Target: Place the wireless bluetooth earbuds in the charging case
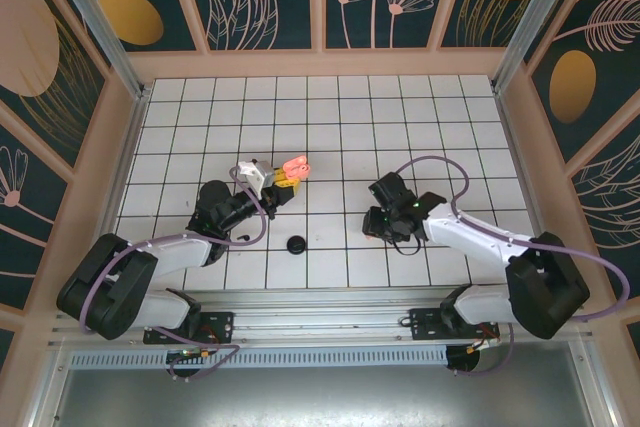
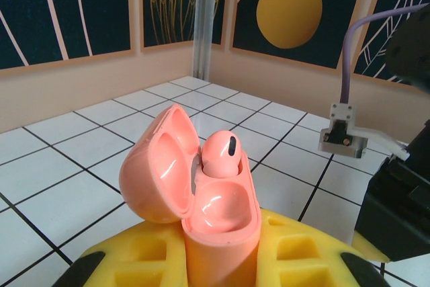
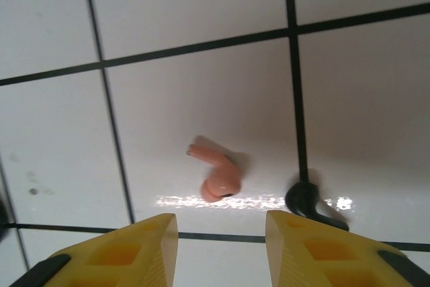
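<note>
- Our left fingers (image 2: pixel 134 260) are clenched on the open charging case (image 2: pixel 215 226), left of the counter's centre, one pink earbud (image 2: pixel 222 156) already seated.
- Our right fingers (image 3: pixel 127 247) stand released above the loose pink earbud (image 3: pixel 216 178), near mid-counter.
- We should centre on its body, avoiding the black earbud (image 3: pixel 309 201) just beside.

The salmon-pink charging case (image 2: pixel 201 193) is smooth, glossy plastic, and so is the seated pink earbud (image 2: pixel 220 154) inside it. The left gripper (image 2: pixel 222 260) has matt yellow plastic fingers (image 2: pixel 302 253) with moulded pockets. The desk (image 3: pixel 201 45) is glossy white tile, mirroring light beside the loose pink earbud (image 3: pixel 216 178) and the shiny black earbud (image 3: pixel 310 201).
</note>
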Available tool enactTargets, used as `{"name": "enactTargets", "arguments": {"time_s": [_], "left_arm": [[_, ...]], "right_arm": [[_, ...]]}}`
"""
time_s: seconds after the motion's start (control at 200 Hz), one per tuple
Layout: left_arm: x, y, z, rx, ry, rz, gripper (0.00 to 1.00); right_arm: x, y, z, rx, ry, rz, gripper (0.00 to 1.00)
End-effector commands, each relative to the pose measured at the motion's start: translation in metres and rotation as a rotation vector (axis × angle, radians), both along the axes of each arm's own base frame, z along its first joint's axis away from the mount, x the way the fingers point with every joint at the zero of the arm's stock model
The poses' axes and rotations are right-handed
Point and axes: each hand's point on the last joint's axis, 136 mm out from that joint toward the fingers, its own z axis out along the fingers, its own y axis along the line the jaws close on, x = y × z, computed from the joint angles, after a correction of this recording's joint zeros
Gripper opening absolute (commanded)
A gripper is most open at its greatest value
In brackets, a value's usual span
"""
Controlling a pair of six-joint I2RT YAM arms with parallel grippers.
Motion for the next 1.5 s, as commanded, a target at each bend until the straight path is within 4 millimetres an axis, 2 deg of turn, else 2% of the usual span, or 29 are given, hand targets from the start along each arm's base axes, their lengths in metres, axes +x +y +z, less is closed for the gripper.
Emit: {"name": "enactTargets", "arguments": {"time_s": [0.0, 0.255, 0.54, 0.776, 0.951, 1.236, 1.496], "left_arm": [[-0.002, -0.001, 0.009, -0.004, -0.039, -0.002, 0.09], [-0.003, 0.001, 0.009, -0.002, -0.043, 0.004, 0.1], [-0.003, 0.003, 0.01, 0.003, -0.047, 0.015, 0.1], [-0.003, 0.004, 0.009, 0.013, -0.048, 0.024, 0.1], [-0.003, 0.006, 0.009, 0.019, -0.049, 0.035, 0.1], [-0.003, 0.006, 0.01, 0.016, -0.049, 0.034, 0.1], [-0.004, 0.006, 0.009, 0.018, -0.044, 0.031, 0.1]], "right_arm": [[0.001, -0.001, -0.011, -0.008, 0.017, 0.0, 0.38], [0.009, 0.006, -0.025, -0.009, 0.037, 0.035, 0.35], [0.022, 0.025, -0.033, 0.036, 0.043, 0.087, 0.35], [0.042, 0.046, -0.024, 0.077, -0.003, 0.144, 0.35], [0.052, 0.061, -0.008, 0.12, -0.043, 0.176, 0.35], [0.047, 0.047, 0.007, 0.05, -0.052, 0.151, 0.35], [0.019, 0.024, -0.003, -0.018, 0.058, 0.06, 0.36]]}}
